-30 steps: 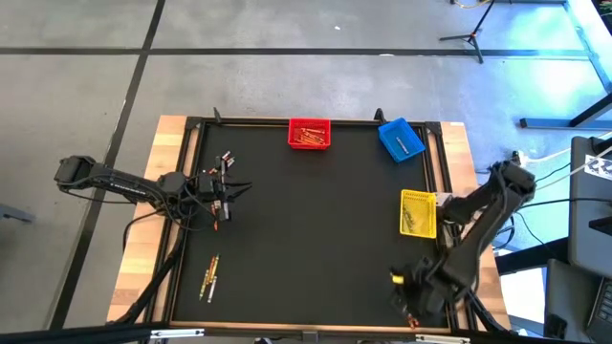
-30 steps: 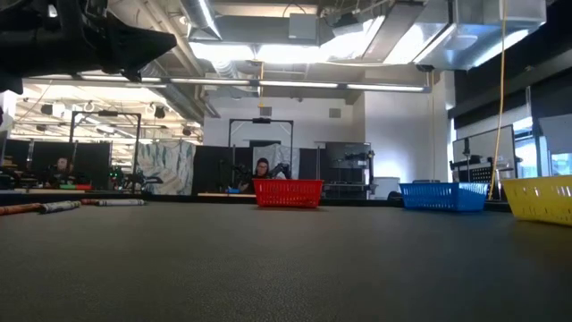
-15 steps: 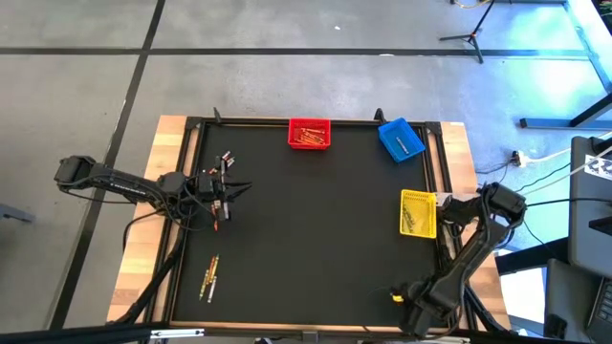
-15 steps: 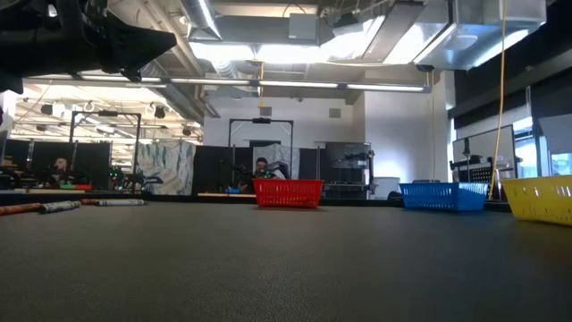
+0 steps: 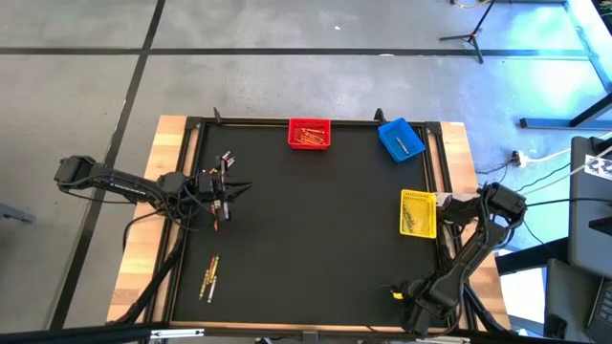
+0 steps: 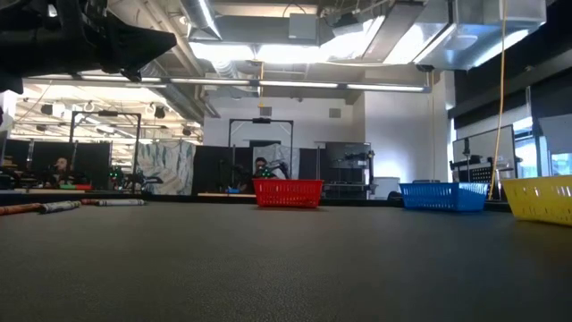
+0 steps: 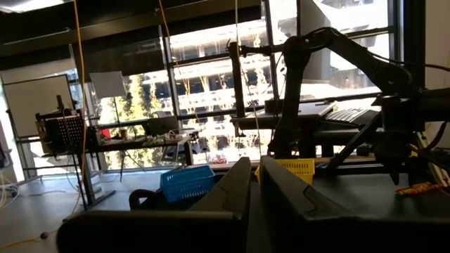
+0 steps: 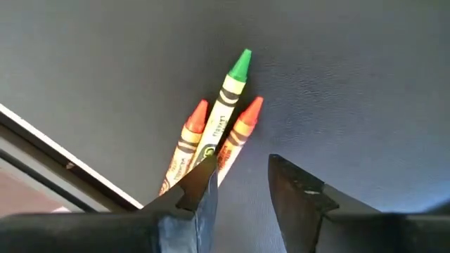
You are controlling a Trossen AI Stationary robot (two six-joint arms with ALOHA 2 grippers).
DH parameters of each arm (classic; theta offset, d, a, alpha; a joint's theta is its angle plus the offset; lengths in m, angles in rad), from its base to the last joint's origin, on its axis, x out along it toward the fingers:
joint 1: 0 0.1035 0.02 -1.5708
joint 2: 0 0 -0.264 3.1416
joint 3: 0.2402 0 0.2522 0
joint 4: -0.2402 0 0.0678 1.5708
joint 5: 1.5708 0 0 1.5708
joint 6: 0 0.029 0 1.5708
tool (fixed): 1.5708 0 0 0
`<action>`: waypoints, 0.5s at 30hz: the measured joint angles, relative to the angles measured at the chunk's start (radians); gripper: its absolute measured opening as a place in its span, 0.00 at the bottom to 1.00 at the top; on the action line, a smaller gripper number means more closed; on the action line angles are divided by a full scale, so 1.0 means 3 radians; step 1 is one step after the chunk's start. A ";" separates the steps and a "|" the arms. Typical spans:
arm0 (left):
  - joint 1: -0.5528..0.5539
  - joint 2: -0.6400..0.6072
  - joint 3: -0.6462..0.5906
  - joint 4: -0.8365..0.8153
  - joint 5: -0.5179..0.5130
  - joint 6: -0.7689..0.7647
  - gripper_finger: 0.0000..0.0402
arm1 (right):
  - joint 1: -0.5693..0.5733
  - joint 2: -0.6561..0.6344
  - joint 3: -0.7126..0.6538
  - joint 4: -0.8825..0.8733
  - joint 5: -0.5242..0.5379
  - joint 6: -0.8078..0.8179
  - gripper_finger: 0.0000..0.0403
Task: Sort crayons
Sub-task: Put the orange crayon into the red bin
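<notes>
Three crayons, one green (image 8: 226, 98) between two orange ones (image 8: 188, 137), lie side by side on the black mat beside the table's frame bar, at the near right corner. My right gripper (image 8: 242, 176) (image 5: 413, 304) points down over them and is open. One fingertip (image 8: 200, 184) hides their lower ends, and nothing is between the fingers. More crayons lie at the far left (image 5: 226, 159) and near left (image 5: 209, 275) of the mat. My left gripper (image 7: 252, 184) (image 5: 229, 191) hovers level over the left side, shut, with nothing seen in it.
At the far edge stand a red bin (image 5: 309, 134) holding crayons and a blue bin (image 5: 401, 139). A yellow bin (image 5: 418, 212) stands at the right edge. The raised black frame (image 5: 446, 182) runs round the mat. The middle of the mat (image 5: 306, 239) is bare.
My right gripper has gone down toward the crayons at the near right corner and tipped more steeply downward, most of it in the first half second. Its finger gap looks unchanged. The crayons have not moved.
</notes>
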 joint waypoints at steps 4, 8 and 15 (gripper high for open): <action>0.0000 0.0001 0.0000 0.0000 -0.0001 0.0000 0.06 | 0.0000 0.0000 -0.0021 0.0000 -0.0020 0.0000 0.31; 0.0000 0.0001 0.0000 0.0000 -0.0001 0.0000 0.06 | 0.0000 0.0000 -0.0021 -0.0156 -0.0021 -0.0002 0.31; 0.0000 0.0001 0.0001 0.0000 -0.0003 0.0000 0.06 | 0.0000 0.0000 -0.0021 -0.0377 -0.0105 -0.0004 0.31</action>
